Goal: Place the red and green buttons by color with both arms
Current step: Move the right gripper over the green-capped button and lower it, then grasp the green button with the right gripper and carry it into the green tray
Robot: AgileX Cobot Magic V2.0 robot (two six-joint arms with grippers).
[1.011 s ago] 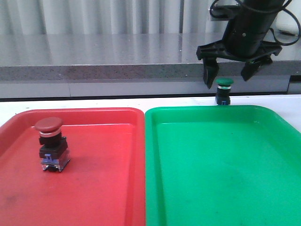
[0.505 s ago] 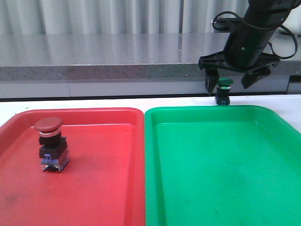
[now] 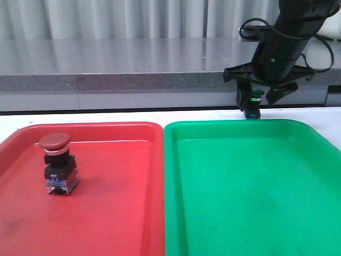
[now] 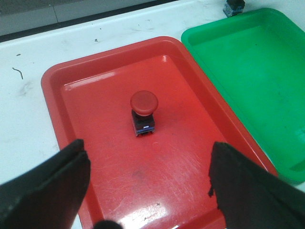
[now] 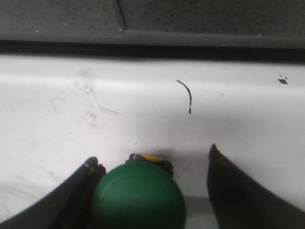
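Observation:
The red button [image 3: 56,160] stands upright on the red tray [image 3: 117,208], also seen in the left wrist view [image 4: 144,107]. My left gripper [image 4: 147,156] is open and empty, hovering above the red tray's near part; it is out of the front view. The green button [image 3: 253,110] stands on the white table just behind the green tray [image 3: 240,186]. My right gripper [image 3: 259,100] is open and lowered around it. In the right wrist view the green cap [image 5: 138,200] lies between the jaws of my right gripper [image 5: 152,162], against one finger and apart from the other.
A grey stone ledge [image 3: 117,64] runs along the back of the table, close behind the right gripper. The two trays lie side by side and fill the front of the table. A short dark mark [image 5: 187,98] is on the white table beyond the green button.
My right gripper has come down from above the green button until its fingers flank it. The red button and both trays have not moved.

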